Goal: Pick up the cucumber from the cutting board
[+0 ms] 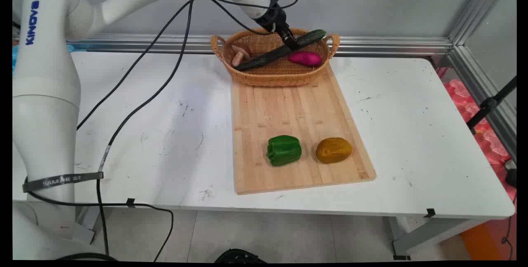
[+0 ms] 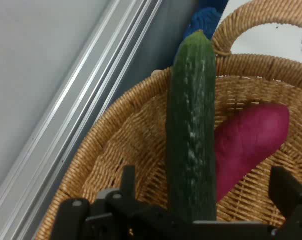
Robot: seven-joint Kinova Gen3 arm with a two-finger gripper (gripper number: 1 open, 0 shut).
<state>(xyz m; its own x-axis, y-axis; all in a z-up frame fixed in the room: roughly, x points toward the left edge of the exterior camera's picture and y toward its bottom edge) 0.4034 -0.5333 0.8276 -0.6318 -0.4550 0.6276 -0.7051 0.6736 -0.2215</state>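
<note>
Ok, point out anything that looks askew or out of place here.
The cucumber sits askew: it lies slantwise across the basket, one end poking over the far rim, with the gripper right at it. The purple sweet potato lies flat inside. Nothing looks spilled or damaged.

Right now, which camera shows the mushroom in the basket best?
The main view. There the mushroom lies at the basket's left end, beside the cucumber's lower tip. The hand view looks along the cucumber toward the basket's other handle and shows the purple sweet potato, but no mushroom.
</note>
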